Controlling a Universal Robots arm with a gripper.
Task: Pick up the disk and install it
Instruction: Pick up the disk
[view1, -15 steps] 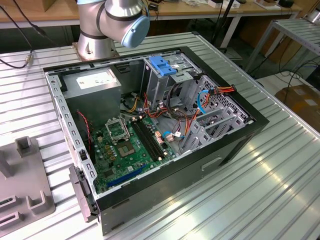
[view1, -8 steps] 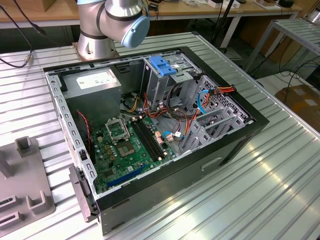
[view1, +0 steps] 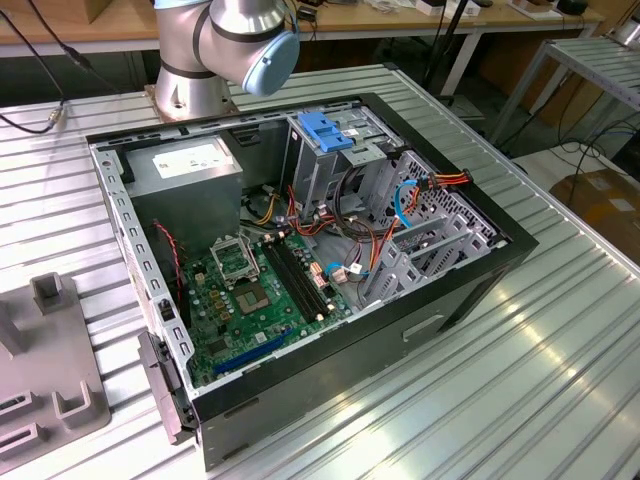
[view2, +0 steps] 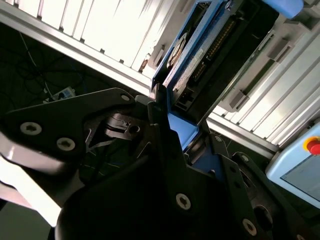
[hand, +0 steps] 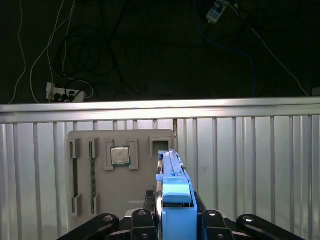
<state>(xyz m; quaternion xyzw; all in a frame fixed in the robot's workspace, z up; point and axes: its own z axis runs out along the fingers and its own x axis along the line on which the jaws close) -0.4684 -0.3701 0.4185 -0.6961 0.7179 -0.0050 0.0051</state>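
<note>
In both wrist views my gripper (hand: 175, 219) is shut on the disk (hand: 172, 192). In the first wrist view the disk is edge-on, its blue bracket rising between the black fingers (hand: 141, 221). It hangs over a grey fixture plate (hand: 100, 200) on the slatted table. In the second wrist view the disk (view2: 200, 55) shows its connector edge and blue bracket, running away from the gripper (view2: 170, 125). The open computer case (view1: 470, 290) lies on the table in the exterior view, with a metal drive cage topped in blue plastic (view1: 325, 135) inside it.
The fixture plate holds a processor chip (hand: 120, 156) and memory sticks (hand: 75, 172); part of the plate (view1: 50, 380) lies at the exterior view's left. Inside the case are a grey power supply (view1: 185, 165), a green motherboard (view1: 250, 290) and loose cables (view1: 400, 200). A pendant's red button (view2: 313, 145) is nearby.
</note>
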